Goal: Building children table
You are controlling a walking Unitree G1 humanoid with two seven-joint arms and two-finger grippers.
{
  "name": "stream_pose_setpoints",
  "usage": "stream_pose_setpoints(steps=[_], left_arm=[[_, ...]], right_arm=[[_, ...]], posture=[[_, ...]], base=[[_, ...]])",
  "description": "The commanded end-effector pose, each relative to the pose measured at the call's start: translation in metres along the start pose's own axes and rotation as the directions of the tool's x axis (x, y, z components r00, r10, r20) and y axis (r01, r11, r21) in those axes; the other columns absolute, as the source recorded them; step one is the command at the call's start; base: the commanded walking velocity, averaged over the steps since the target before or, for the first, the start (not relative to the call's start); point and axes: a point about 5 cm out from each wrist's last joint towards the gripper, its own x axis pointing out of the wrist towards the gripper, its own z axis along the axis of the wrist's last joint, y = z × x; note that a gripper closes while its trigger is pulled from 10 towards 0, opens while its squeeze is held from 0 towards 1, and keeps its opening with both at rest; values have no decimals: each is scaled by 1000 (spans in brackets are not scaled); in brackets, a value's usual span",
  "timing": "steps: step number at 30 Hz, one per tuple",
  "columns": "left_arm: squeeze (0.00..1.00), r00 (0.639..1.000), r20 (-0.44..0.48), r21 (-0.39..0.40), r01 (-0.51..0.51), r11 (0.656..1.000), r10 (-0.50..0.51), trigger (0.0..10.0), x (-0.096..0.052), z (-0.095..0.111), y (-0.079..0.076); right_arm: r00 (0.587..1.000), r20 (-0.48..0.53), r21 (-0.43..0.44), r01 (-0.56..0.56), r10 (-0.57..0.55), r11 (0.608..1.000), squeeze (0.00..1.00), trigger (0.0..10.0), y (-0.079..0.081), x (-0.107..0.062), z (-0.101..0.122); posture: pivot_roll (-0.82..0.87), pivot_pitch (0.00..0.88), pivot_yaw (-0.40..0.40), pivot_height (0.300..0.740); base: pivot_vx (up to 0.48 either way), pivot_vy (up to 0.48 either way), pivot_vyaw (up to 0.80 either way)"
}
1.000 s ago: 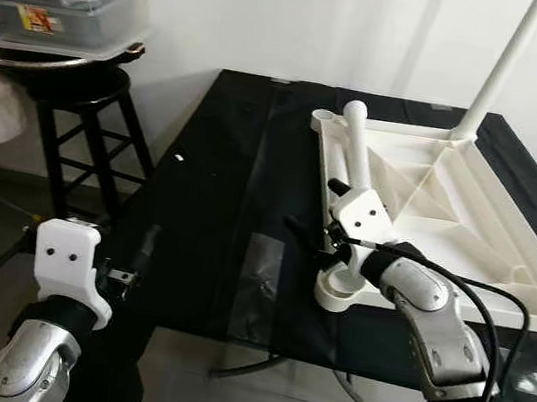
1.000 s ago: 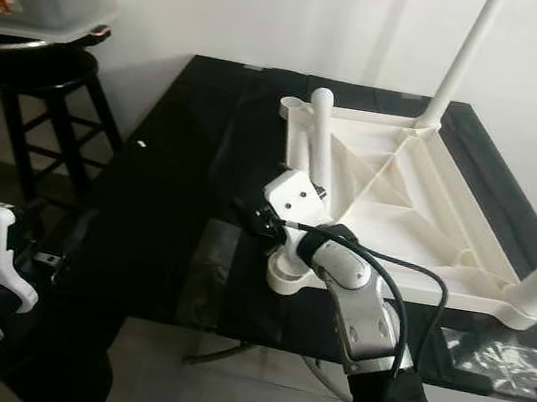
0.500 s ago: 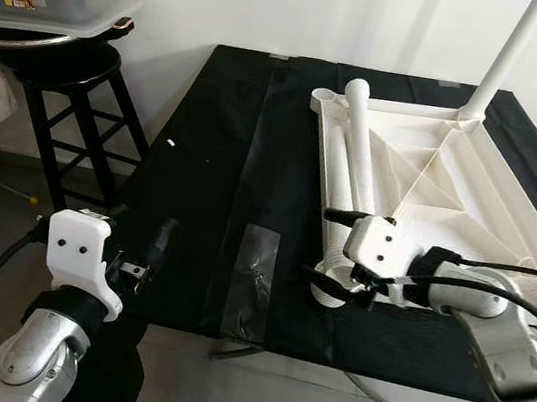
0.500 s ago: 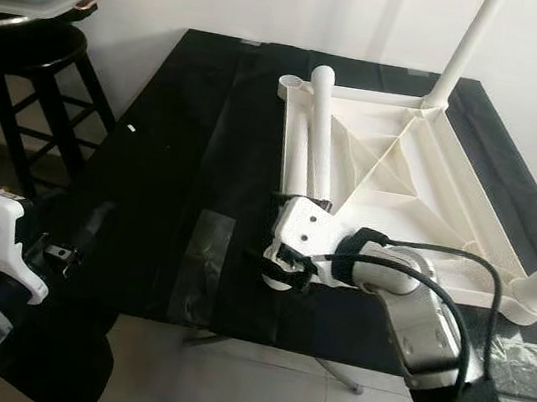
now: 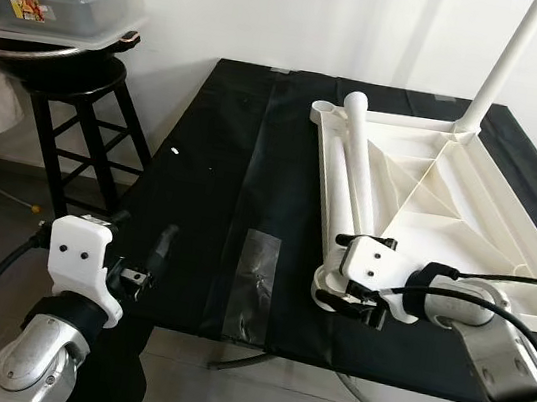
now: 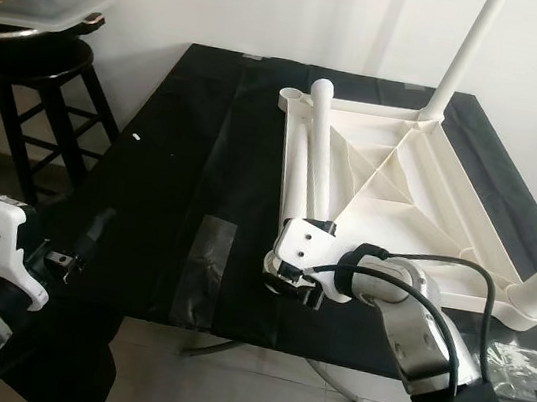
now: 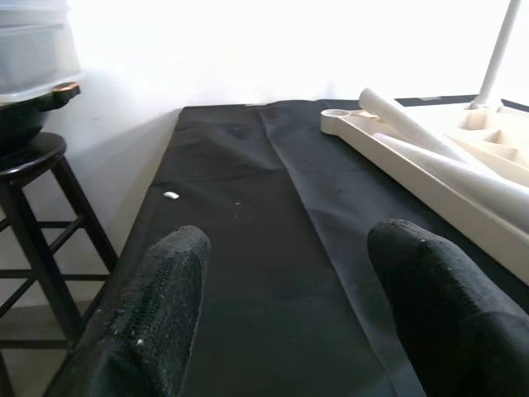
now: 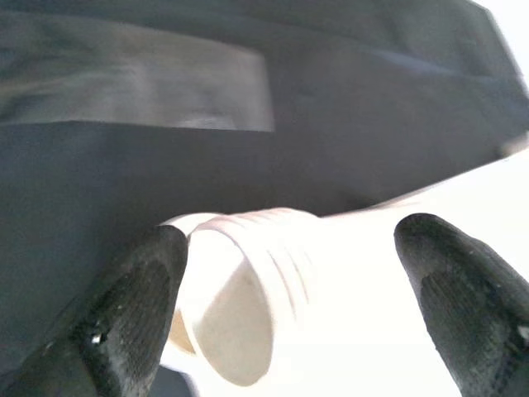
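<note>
Since a second ago, the right gripper (image 5: 352, 307) is dropping low to the loose leg's (image 5: 357, 169) near end, fingers apart around its open tip. It looks ready to lift it. The left gripper (image 5: 143, 261) is waiting, fingers apart.

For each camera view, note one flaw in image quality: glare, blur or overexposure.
Left wrist view: white wall blown out by backlight. Right wrist view: soft focus, overexposed white plastic tube leg, blurred black table. Eye views: sharp, mild glare on clear tape.
</note>
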Motion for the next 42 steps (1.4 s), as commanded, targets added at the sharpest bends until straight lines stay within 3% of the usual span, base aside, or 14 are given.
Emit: stream_pose_setpoints(steps=[1, 14, 23, 26, 31, 35, 42], left_arm=[[0, 1000, -11, 4, 7, 1000, -7, 10000, -1, -2, 1], [0, 1000, -8, 4, 7, 1000, -7, 10000, -1, -1, -1], [0, 1000, -10, 3, 7, 1000, -7, 10000, -3, 0, -1], [0, 1000, -12, 1, 12, 1000, -12, 10000, -3, 0, -2], [0, 1000, -12, -2, 13, 1000, -13, 10000, -3, 0, -3], [0, 1000, -11, -5, 13, 1000, -13, 10000, -3, 0, -4], [0, 1000, -10, -8, 15, 1000, -15, 10000, -4, 0, -5]], right_arm=[[996, -17, -1, 85, -85, 996, 0, 10000, -5, 7, 1], [978, -38, -44, 205, -207, 978, 0, 10000, -4, 34, 2], [962, -113, -86, 239, -248, 967, 0, 10000, -8, 33, -7], [941, -162, -128, 280, -299, 951, 0, 10000, -19, 31, -15], [931, -194, -160, 282, -310, 946, 0, 10000, -24, 31, -18], [920, -183, -203, 310, -347, 929, 0, 10000, -31, 33, -15], [927, -146, -207, 312, -345, 927, 0, 10000, -28, 46, -13]], posture=[[-4, 89, 5, 740], [5, 93, 6, 740], [4, 97, 10, 740], [2, 94, 12, 740], [2, 92, 9, 740], [1, 92, 6, 740], [4, 91, 5, 740]], base=[[0, 0, 0], [0, 0, 0], [0, 0, 0], [0, 0, 0], [0, 0, 0], [0, 0, 0], [0, 0, 0]])
